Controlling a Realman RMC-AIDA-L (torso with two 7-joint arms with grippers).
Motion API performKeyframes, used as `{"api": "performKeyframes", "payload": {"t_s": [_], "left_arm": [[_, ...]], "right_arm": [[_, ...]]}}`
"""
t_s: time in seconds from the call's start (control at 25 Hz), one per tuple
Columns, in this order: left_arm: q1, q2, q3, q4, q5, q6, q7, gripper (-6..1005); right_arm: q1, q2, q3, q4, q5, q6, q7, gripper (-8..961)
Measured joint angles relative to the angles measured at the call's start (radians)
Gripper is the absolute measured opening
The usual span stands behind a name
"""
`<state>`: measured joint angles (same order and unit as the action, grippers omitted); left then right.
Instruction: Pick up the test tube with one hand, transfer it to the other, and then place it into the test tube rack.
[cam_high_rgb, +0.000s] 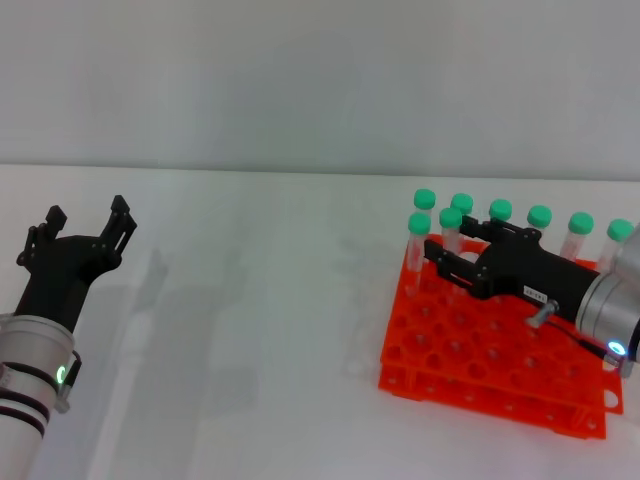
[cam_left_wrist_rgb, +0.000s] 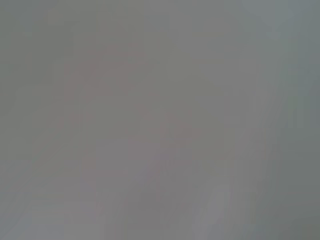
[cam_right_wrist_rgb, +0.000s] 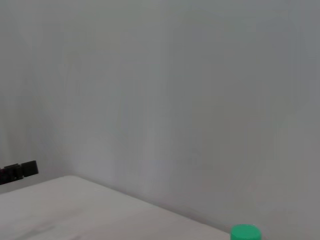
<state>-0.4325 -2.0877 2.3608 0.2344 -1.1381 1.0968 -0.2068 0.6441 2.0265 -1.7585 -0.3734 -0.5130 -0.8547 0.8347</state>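
On the white desk, the orange-red test tube rack sits at about 4 o'clock in the head view. The right tool reaches over it, fingers partly open beside a green-capped test tube standing upright at the rack's far left; more tubes line the back row. The left tool hovers at 9 o'clock, fingers spread apart, holding nothing.

- Bench: plain white surface, running back to a pale wall.
- Test tube rack: orange-red, resting directly on the bench, right side, holding upright green-capped tubes.
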Motion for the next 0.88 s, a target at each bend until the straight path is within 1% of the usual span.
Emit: {"api": "performKeyframes", "payload": {"t_s": [0.08,0.32,0.4,0.48,0.64,0.68,0.72,0.84,0.88], "left_arm": [[0.000,0.000,0.000,-0.001,0.000,0.000,0.000,849],[-0.001,0.000,-0.002,-0.005,0.000,0.000,0.000,849],[-0.001,0.000,-0.004,-0.006,-0.001,0.000,0.000,849],[-0.002,0.000,-0.005,-0.006,-0.003,0.000,0.000,849],[-0.005,0.001,-0.007,-0.006,-0.005,0.000,0.000,849],[-0.007,0.001,-0.007,-0.007,-0.006,0.000,0.000,849],[-0.008,0.001,-0.007,-0.008,-0.006,0.000,0.000,849],[-0.013,0.002,-0.008,-0.011,-0.006,0.000,0.000,849],[-0.016,0.003,-0.008,-0.015,-0.006,0.000,0.000,849]], "right_arm": [[-0.008,-0.002,0.004,-0.005,0.002,-0.005,0.003,503],[-0.090,-0.008,0.009,-0.090,0.003,-0.008,0.005,619],[-0.129,-0.012,0.012,-0.115,0.004,-0.028,0.007,618],[-0.138,-0.012,0.014,-0.118,0.004,-0.041,0.008,617],[-0.200,-0.013,0.055,-0.115,0.005,-0.138,0.008,615],[-0.200,-0.013,0.055,-0.115,0.005,-0.138,0.008,615],[-0.240,-0.013,0.105,-0.103,0.005,-0.211,0.002,614],[-0.277,-0.014,0.172,-0.087,0.005,-0.264,-0.006,613],[-0.295,-0.014,0.216,-0.070,0.005,-0.291,-0.022,612]]}}
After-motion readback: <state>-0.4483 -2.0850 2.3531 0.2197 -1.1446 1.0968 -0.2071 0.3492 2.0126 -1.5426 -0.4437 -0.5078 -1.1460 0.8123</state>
